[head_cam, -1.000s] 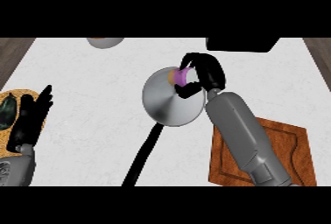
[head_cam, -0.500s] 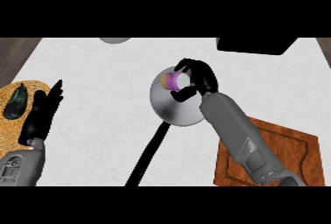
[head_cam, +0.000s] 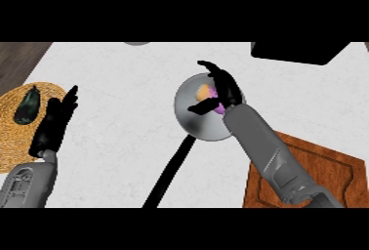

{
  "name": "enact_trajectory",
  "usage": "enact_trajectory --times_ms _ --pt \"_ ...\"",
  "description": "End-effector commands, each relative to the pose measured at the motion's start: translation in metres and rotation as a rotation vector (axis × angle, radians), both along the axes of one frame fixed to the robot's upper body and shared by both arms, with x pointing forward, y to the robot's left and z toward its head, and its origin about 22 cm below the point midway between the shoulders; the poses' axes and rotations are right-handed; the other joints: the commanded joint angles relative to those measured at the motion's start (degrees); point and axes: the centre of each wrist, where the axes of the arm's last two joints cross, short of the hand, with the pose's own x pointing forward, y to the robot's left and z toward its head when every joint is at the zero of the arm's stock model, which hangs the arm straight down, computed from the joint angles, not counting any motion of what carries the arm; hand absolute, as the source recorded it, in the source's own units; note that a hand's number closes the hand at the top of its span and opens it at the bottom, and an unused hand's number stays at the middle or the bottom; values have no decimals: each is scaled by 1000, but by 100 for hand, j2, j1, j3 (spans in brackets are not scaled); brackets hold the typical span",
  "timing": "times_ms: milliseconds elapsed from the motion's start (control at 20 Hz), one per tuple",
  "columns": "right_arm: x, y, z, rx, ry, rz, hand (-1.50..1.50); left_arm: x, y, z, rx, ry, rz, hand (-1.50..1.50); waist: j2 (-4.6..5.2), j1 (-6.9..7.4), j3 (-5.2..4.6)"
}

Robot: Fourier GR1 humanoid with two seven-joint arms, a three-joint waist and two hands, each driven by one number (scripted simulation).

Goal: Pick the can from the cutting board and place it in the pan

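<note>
The right hand (head_cam: 220, 93) is hovering open-fingered over the can (head_cam: 207, 93) in the pan (head_cam: 194, 117) (likely light, stiff, slippery; best gripped round its sides).

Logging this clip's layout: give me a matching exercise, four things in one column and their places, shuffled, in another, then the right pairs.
Things:
1. can
2. cutting board
3. left hand
4. dark oval object

Places:
A. on the woven yellow mat at the view's left edge
B. inside the pan, under the right hand
C. lower right, beneath the right forearm
D. open, fingers straight, beside the mat

Pairs: 1-B, 2-C, 3-D, 4-A
</note>
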Motion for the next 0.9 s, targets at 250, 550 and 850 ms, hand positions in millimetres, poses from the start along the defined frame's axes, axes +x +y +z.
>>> enact_trajectory --times_ms 250,550,850 --pt "6 3 13 221 -143 -75 -150 9 3 4 -5 2 8 0 -13 -75 -2" --pt "4 -8 0 306 -146 -186 -150 -8 9 -8 -1 23 63 0 -110 -425 -8" --pt "16 -63 6 320 -178 -273 -150 -22 30 -23 -14 40 107 0 -147 -684 -15"
